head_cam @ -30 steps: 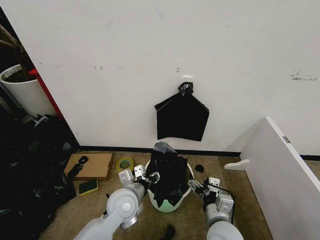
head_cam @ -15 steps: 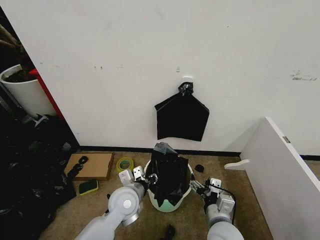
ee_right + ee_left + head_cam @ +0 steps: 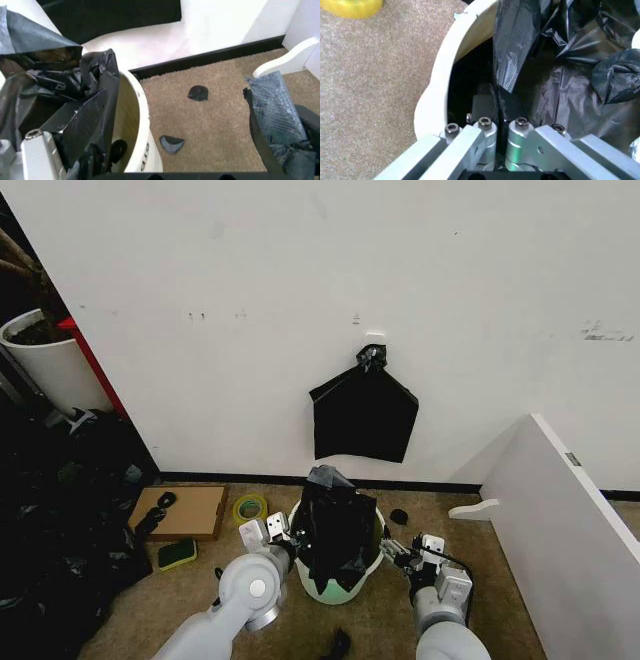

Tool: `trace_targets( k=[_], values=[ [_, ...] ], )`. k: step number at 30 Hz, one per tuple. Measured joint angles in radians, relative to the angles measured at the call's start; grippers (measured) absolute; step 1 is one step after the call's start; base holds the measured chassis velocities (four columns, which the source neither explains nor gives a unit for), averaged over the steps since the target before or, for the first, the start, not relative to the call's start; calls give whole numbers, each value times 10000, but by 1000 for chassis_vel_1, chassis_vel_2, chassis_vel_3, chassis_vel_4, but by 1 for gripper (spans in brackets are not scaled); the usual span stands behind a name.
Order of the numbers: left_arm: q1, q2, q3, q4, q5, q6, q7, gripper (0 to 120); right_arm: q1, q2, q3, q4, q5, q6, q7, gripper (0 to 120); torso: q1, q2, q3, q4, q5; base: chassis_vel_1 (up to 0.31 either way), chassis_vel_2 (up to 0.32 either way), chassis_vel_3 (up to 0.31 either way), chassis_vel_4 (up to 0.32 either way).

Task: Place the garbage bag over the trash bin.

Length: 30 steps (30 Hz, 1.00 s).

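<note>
Trash bin [image 3: 338, 588] sits on the carpet close to the wall, right in front of the robot between both arms, so each can reach one side of the rim.

Garbage bag [image 3: 335, 530] stands bunched up in and above the bin mouth, mostly w/in the rim, not yet pulled down over the outside. White rim still bare on both sides in the wrist views [image 3: 445, 67] [image 3: 142, 112], so by my read the job is mid-way: bag is in, mouth needs spreading over the edge.

Left gripper [image 3: 288, 532] is at the bin's left rim, fingers closed tight w/ a fold of bag film [image 3: 512, 48] pinched between them, just inside the wall. Prob held there to drag that edge outward over the rim.

Right gripper [image 3: 398, 554] is at the right rim; one finger sits inside the bin w/ black film draped on it [image 3: 90, 123], the other [image 3: 275, 112] well apart over the carpet, so it's wide open, straddling the wall. Looks set to catch that side, nothing clamped yet
</note>
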Motion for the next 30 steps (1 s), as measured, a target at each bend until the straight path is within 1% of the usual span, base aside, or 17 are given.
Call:
trace_targets(
  k=[4, 5, 8, 12, 15, 21, 26, 30],
  values=[
    [595, 441, -317, -662, 314, -65, 154, 0, 52, -13, -14, 0, 35, 0, 9, 100, 0, 0, 0, 2, 0, 0, 0, 0, 0],
    [595, 441, -317, -662, 314, -65, 154, 0, 52, -13, -14, 0, 35, 0, 9, 100, 0, 0, 0, 2, 0, 0, 0, 0, 0],
    [1053, 738, -742, -954, 402, -73, 253, 0, 147, 2, -57, 0, 58, 0, 7, 100, 0, 0, 0, 4, 1, 0, 0, 0, 0],
    [1339, 870, -1082, -982, 630, -164, 378, 0, 216, 30, -102, -1, 90, -1, -15, 100, 0, 0, 0, 3, 1, 0, 0, 0, 0],
    [1477, 861, -1227, -884, 903, -286, 533, 0, 244, 44, -141, -5, 92, -2, -53, 100, 1, 0, 1, 2, 1, 0, 0, 0, 0],
    [1590, 878, -1267, -704, 1084, -346, 695, 0, 244, 19, -136, 61, 97, -5, -86, 100, 2, 0, 1, 1, 1, 0, 0, 0, 0],
    [1681, 950, -1280, -363, 1262, -460, 942, 0, 217, 19, -111, 120, 105, -5, -123, 100, 2, 0, 1, 2, 2, 0, 0, 0, 0],
    [1488, 804, -1216, 177, 1488, -585, 1206, 0, 212, 87, -130, 108, 97, -6, -151, 100, 1, 0, 1, 1, 2, 0, 0, 0, 0]
  ],
)
